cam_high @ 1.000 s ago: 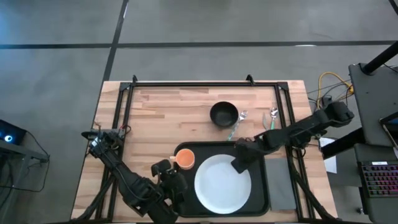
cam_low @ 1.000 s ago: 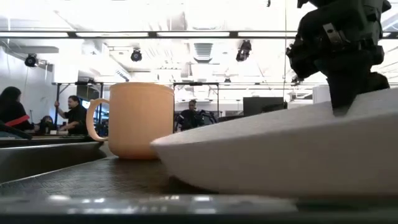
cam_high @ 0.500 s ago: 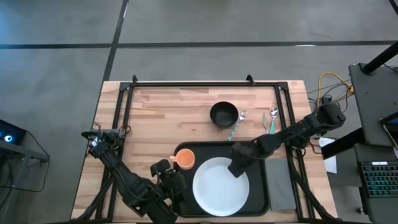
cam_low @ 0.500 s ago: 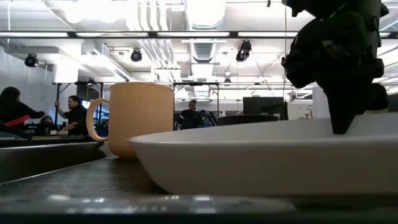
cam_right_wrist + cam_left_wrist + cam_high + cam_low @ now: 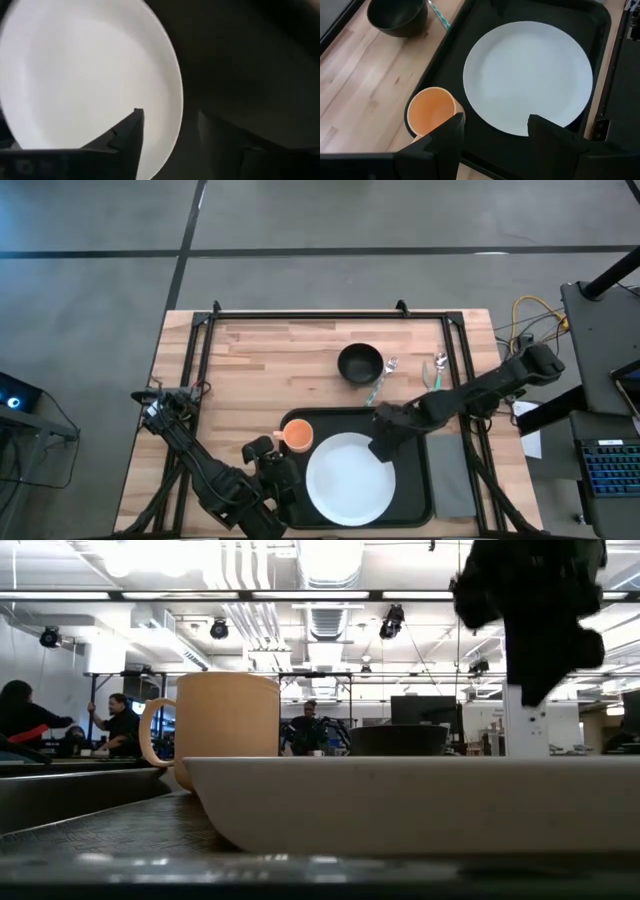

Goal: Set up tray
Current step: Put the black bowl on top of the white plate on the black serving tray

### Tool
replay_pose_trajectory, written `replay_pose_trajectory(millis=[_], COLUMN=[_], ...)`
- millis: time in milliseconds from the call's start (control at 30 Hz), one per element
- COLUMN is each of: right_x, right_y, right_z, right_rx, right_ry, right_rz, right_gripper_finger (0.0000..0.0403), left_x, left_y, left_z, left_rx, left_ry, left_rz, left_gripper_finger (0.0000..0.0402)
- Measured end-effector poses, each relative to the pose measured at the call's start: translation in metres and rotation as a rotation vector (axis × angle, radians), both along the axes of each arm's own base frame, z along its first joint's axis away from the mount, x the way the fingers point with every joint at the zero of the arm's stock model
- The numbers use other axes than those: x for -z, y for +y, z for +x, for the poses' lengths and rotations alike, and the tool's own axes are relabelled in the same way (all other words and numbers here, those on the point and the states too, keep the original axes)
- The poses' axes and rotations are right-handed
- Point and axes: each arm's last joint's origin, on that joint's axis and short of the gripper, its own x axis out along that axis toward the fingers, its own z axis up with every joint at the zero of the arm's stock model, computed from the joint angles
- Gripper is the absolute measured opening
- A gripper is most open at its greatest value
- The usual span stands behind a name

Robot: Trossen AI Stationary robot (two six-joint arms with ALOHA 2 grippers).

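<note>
The white plate (image 5: 348,480) lies flat in the black tray (image 5: 415,430), beside an orange cup (image 5: 297,435) that stands in the tray's far left corner. My right gripper (image 5: 380,448) hangs open just above the plate's far right rim (image 5: 170,75). One finger is over the plate and one is over the bare tray, and neither touches. My left gripper (image 5: 495,140) waits open above the tray's near left corner, close to the cup (image 5: 431,110).
A black bowl (image 5: 360,363) and three pieces of cutlery (image 5: 383,378) (image 5: 437,372) lie on the wooden table beyond the tray. A grey napkin (image 5: 452,475) lies along the tray's right side. Bare wood stretches over the table's far and left parts.
My right gripper has lowered the plate's raised right rim and then opened and let go. It has since risen a little. The plate, tilted a second ago, now lies flat in the tray and sits slightly farther toward the table's left.
</note>
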Motion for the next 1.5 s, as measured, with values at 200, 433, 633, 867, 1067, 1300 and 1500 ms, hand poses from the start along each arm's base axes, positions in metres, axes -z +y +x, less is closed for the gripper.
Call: replay_pose_trajectory(millis=[200, 433, 633, 867, 1067, 1300, 1500], right_x=[-0.032, -0.041, -0.029, -0.005, 0.023, 0.042, 0.049], right_y=[-0.036, -0.113, -0.164, -0.197, -0.212, -0.215, -0.215], right_z=[-0.013, -0.016, -0.016, 0.0, 0.01, 0.018, 0.019], right_rx=[0.084, 0.305, 0.378, 0.346, 0.361, 0.308, 0.298], right_ry=[0.034, -0.003, 0.062, 0.052, 0.118, 0.156, 0.177], right_rz=[-0.089, -0.159, -0.199, -0.148, -0.126, -0.126, -0.113], right_gripper_finger=[0.0195, 0.0188, 0.0178, 0.0176, 0.0169, 0.014, 0.0065], left_x=[0.006, 0.007, 0.006, 0.007, 0.008, 0.009, 0.009], left_y=[0.0, 0.001, 0.001, 0.001, 0.004, 0.007, 0.008], left_z=[0.001, 0.002, 0.002, 0.002, -0.002, -0.004, -0.006], left_rx=[-0.024, -0.054, -0.061, -0.084, -0.115, -0.142, -0.148], left_ry=[-0.003, -0.049, -0.057, -0.062, -0.036, -0.019, -0.019], left_rz=[0.004, 0.039, 0.03, 0.017, 0.032, 0.042, 0.042], left_gripper_finger=[0.0199, 0.0199, 0.0199, 0.0199, 0.0199, 0.0199, 0.0199])
